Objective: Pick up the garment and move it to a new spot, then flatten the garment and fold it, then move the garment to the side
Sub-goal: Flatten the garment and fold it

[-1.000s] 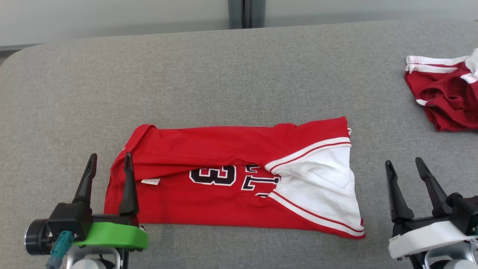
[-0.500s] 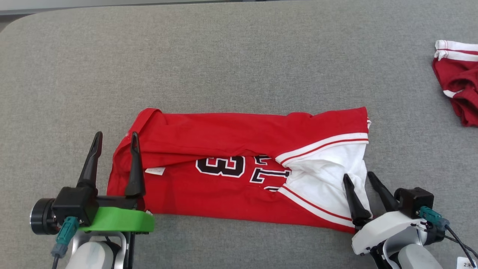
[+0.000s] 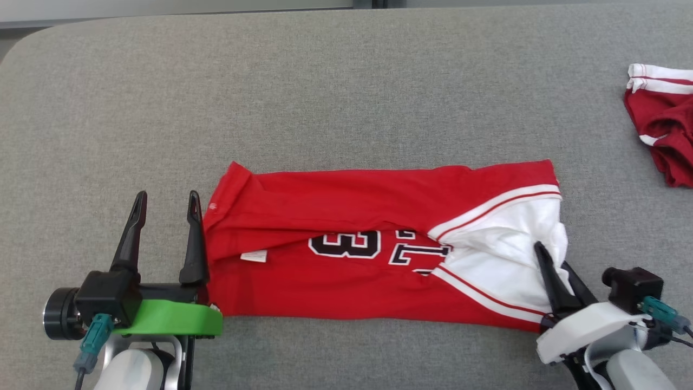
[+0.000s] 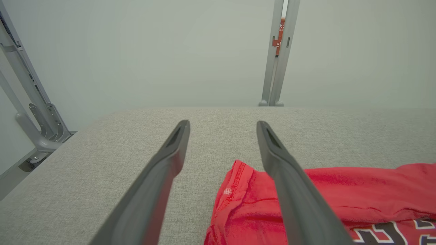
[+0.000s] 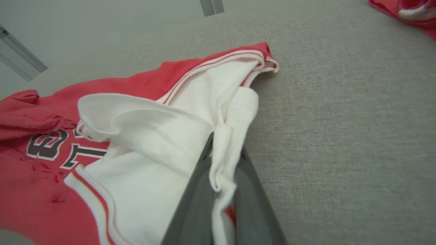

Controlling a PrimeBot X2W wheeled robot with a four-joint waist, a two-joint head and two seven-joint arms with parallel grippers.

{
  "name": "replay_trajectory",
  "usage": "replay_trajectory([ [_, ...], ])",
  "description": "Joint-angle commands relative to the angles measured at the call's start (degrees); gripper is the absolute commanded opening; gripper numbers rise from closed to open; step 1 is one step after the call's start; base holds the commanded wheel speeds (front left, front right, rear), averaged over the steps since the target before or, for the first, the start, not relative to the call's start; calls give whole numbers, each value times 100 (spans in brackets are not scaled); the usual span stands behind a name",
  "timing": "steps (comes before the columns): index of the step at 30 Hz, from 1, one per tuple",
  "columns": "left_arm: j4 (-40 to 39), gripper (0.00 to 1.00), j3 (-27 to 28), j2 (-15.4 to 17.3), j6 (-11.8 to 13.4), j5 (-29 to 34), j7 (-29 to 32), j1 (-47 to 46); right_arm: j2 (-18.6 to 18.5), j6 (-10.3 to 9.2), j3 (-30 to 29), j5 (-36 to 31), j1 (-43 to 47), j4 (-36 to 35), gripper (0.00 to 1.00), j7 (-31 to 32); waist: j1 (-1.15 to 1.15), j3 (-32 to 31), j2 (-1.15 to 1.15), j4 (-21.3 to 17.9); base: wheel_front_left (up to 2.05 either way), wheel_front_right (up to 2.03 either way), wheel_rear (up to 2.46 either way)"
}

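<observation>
Two dark-fingered end effectors flank a red jersey [image 3: 352, 271] lying folded lengthwise across the middle of the grey tabletop [image 3: 346, 97], its black-and-white numerals showing. The right end effector [image 3: 551, 257] is clamped on a fold of the jersey's white panel [image 3: 503, 260] at the garment's right end, with cloth bunched between its fingers [image 5: 194, 204]. The left end effector [image 3: 167, 195] stands with jaws spread wide and empty, its inner finger just beside the jersey's left hem. A second red-and-white garment [image 3: 663, 135] lies crumpled well apart at the tabletop's right edge.
</observation>
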Motion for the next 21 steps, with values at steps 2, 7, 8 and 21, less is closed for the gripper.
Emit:
replay_trajectory([
  [2,-9,100,6,1,27,53,-23,45,-241,-10,-271,2,200,-50,0,-38,0,-63,0,-47,0,0,0],
  [7,-76,100,-37,-1,77,78,-4,102,-655,-10,-584,2,443,-94,0,34,0,-147,0,-87,0,0,0],
  [8,-86,100,-38,6,83,73,2,105,-720,-10,-596,4,449,-148,0,47,0,-160,0,-96,0,0,0],
  [21,-61,100,-72,20,47,-17,14,18,-551,-5,509,-581,-399,-2425,0,1222,0,-295,0,-34,0,0,0],
])
